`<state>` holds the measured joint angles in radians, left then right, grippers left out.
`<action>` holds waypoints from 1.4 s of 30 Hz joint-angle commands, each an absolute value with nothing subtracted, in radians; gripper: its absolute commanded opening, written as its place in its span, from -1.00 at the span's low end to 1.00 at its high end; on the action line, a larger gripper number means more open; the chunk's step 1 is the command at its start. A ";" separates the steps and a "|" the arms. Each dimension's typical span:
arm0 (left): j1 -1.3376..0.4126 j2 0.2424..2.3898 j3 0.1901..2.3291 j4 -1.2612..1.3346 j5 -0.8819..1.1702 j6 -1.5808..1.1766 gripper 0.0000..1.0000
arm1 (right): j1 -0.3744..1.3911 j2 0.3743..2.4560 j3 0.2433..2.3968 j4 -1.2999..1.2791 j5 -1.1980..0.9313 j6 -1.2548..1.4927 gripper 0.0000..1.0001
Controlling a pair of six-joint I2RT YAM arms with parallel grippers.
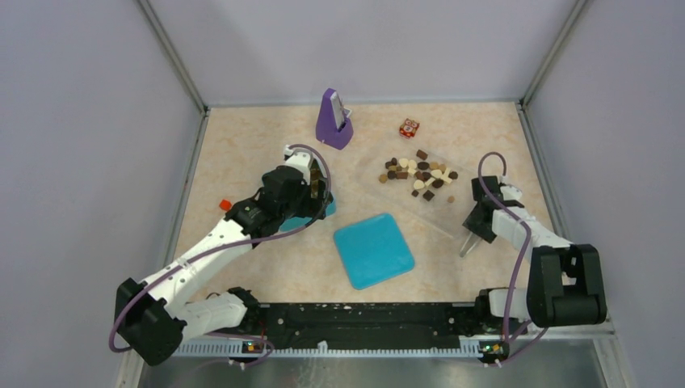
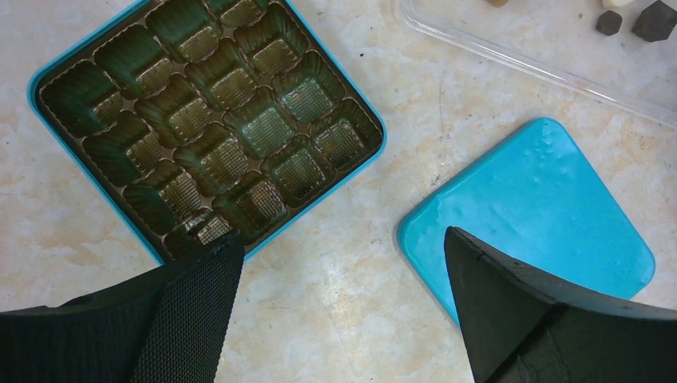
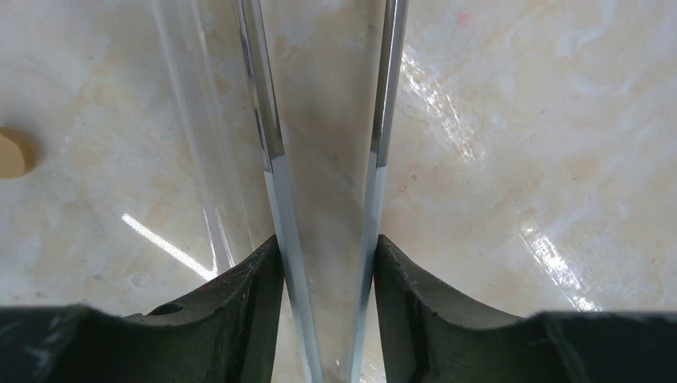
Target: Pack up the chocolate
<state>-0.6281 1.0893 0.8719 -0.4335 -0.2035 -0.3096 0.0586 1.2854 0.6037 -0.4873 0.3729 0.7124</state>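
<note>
The chocolate lies loose in a clear tray on the far right of the table: dark brown, light brown and cream pieces in a scattered heap, none stacked neatly. 1 light-brown piece sits apart from the heap near the tray's near rim, and the right wrist view shows it on the tray side of that rim.

The blue box stands open on the left, holding a brown liner with a grid of ribbed cups. Every cup that shows is empty; the nearest corner is hidden behind a finger. Its blue lid lies flat on the table just beside it, apart from the box, between the box and the tray.

The left gripper hangs over the near edge of the box with its 2 fingers spread wide and nothing between them.

The right gripper is clamped on metal tweezers, 1 finger pressed against each blade. The 2 blades stand apart with bare table between them, just beside the tray's rim; their tips run out of that view, so I cannot tell whether they touch anything.

Behind the tray sits a small red-and-white cube, with a purple object further left
</note>
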 commanded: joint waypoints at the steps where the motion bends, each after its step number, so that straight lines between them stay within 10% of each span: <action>1: -0.626 1.092 0.904 -0.407 -0.217 -0.290 0.98 | 0.049 1.323 0.679 -0.467 0.380 0.583 -0.14; 13: -0.627 1.104 0.894 -0.393 -0.217 -0.283 0.97 | 0.040 1.287 0.664 -0.490 0.404 0.570 0.41; 16: -0.627 1.101 0.894 -0.398 -0.225 -0.282 0.97 | 0.037 1.257 0.647 -0.475 0.372 0.583 0.92; 27: -0.627 1.089 0.887 -0.405 -0.238 -0.286 0.98 | -0.050 1.265 0.626 -0.425 0.301 0.575 0.39; 42: -0.626 1.100 0.891 -0.397 -0.230 -0.296 0.98 | -0.063 1.326 0.635 -0.413 0.255 0.578 0.32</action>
